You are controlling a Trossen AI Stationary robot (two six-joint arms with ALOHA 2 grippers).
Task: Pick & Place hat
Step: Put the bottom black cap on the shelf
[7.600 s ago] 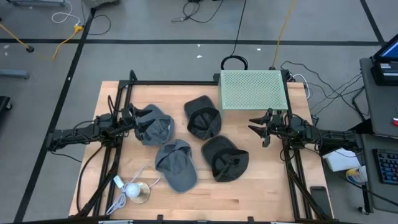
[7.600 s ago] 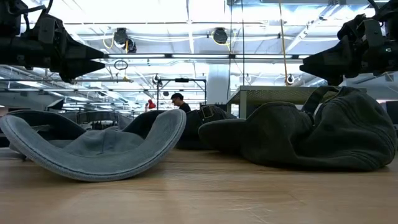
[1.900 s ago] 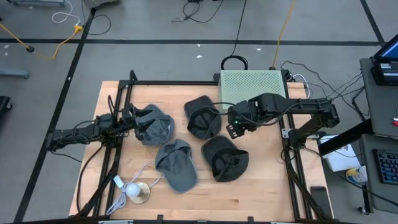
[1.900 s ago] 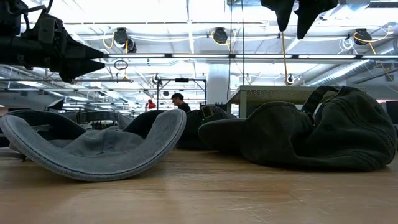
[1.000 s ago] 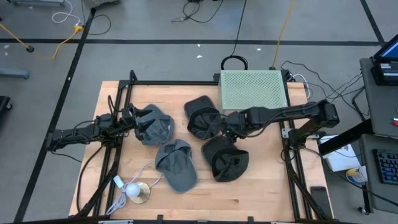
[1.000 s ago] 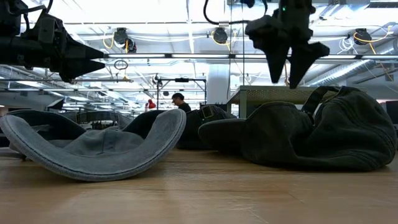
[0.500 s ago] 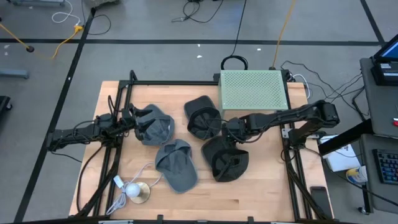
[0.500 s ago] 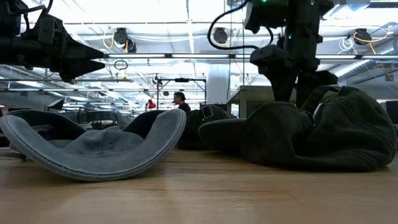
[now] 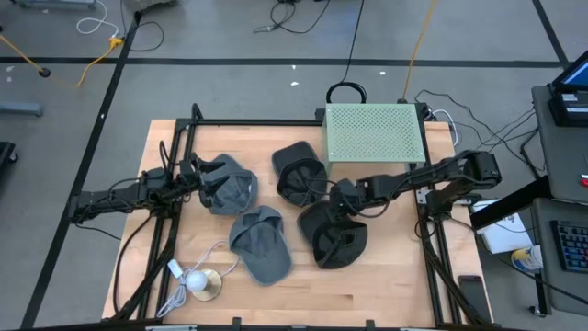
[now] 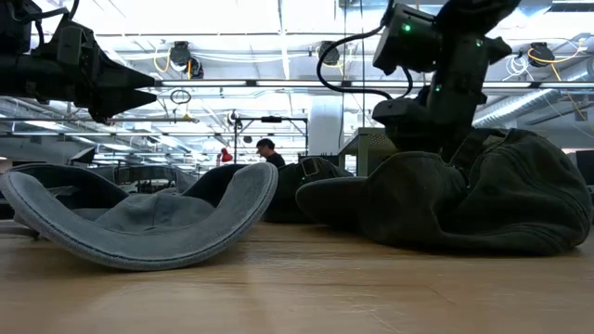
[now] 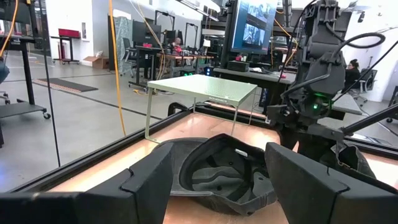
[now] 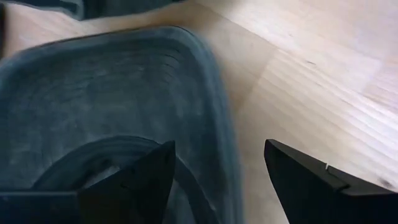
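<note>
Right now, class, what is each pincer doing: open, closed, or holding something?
Left pincer: open, holding nothing, hovering at the table's left side.
Right pincer: open, straddling the brim of the dark hat, not gripping it yet.

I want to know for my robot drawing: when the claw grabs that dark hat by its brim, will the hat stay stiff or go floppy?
Probably half and half. The dark hat has a sagging, creased crown, so that likely flops. Its brim holds a curve under the open right gripper, so it looks stiffer.
</note>
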